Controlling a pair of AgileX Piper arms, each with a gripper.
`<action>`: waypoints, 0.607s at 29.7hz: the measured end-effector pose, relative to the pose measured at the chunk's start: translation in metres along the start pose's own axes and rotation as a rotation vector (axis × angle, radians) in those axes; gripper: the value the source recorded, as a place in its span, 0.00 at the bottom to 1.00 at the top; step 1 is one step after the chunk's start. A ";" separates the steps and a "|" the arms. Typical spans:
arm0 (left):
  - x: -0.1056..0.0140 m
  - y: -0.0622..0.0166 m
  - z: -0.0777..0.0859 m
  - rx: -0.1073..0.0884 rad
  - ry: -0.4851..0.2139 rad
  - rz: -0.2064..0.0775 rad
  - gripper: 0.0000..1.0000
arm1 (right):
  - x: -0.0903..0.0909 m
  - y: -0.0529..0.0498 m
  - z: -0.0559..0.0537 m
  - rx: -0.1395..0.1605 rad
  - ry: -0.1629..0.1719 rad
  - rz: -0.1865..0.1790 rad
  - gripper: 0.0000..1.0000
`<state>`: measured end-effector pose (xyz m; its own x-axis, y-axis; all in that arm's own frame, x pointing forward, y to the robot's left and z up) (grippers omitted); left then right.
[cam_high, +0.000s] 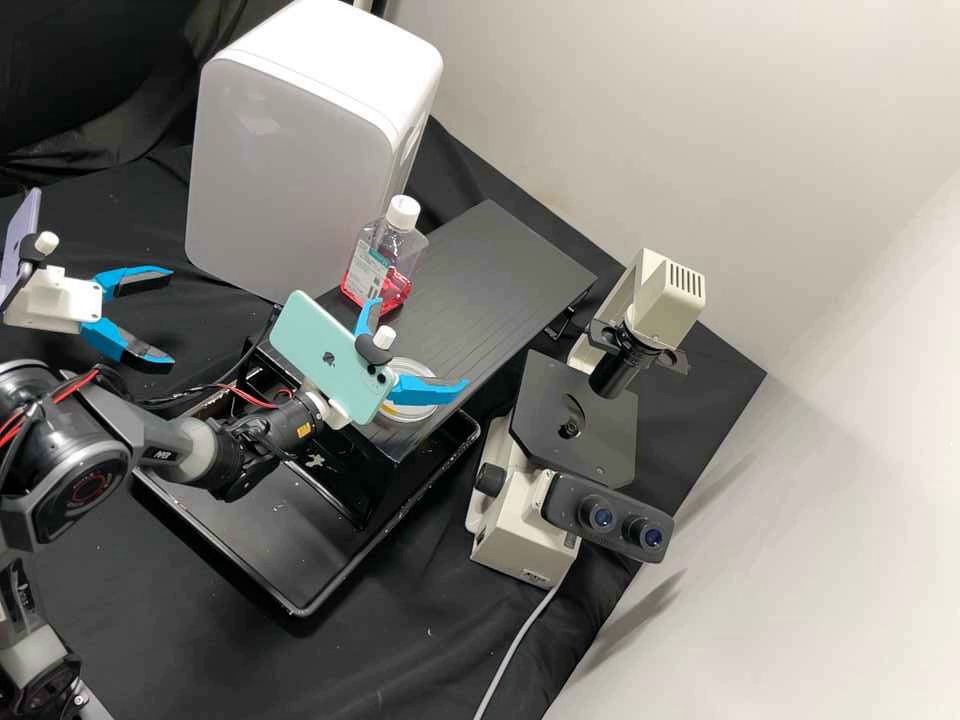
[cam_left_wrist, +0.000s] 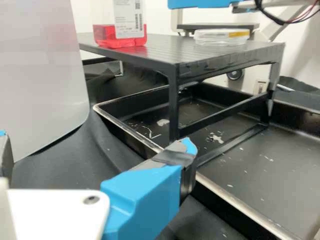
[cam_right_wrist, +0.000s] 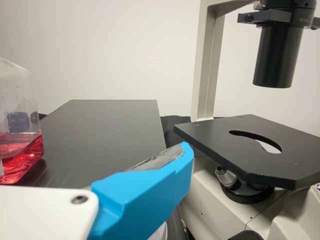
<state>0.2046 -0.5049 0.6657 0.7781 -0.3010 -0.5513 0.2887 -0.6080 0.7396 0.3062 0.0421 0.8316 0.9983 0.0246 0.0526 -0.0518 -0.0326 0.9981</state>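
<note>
Right end effector (cam_high: 405, 357) open over dish (cam_high: 412, 378) on rack (cam_high: 500, 290); centre it, close gently, keep level. Left end effector (cam_high: 150, 315) open too.

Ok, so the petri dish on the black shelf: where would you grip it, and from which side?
Probably across its low round rim, fingers on opposite walls, from above: the petri dish lies flat and shallow at the shelf edge over the tray. The right gripper hangs open over it.
</note>
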 end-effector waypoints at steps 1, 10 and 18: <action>-0.001 0.0008 0.002 0.001 -0.006 0.004 1.00 | 0.000 0.000 0.000 0.000 0.000 0.000 1.00; -0.010 -0.0022 0.009 0.014 -0.040 -0.012 1.00 | 0.000 0.000 0.000 0.000 0.000 0.000 1.00; -0.015 -0.0035 0.014 0.042 -0.073 -0.021 1.00 | 0.000 0.000 0.000 0.000 0.000 0.000 1.00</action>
<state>0.1843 -0.5087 0.6657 0.7289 -0.3396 -0.5944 0.2799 -0.6445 0.7115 0.3062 0.0421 0.8316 0.9983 0.0246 0.0526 -0.0518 -0.0326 0.9981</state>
